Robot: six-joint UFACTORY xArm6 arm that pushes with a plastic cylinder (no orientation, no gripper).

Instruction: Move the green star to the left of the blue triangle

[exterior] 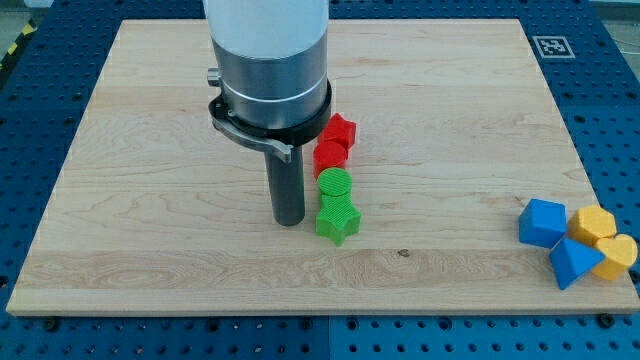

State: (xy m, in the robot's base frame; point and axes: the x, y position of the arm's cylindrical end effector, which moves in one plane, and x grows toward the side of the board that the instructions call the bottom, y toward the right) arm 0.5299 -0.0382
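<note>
The green star (338, 220) lies near the board's middle, at the bottom end of a short column of blocks. My tip (290, 221) stands just to the view's left of the star, a small gap apart. The blue triangle (573, 262) lies at the board's lower right corner, far to the view's right of the star. A green round block (335, 184) touches the star from above.
Above the green round block sit a red round block (329, 156) and a red star (340, 131). By the blue triangle lie a blue cube (543, 222), a yellow block (594, 224) and another yellow block (618, 256). The wooden board (150, 200) ends close below.
</note>
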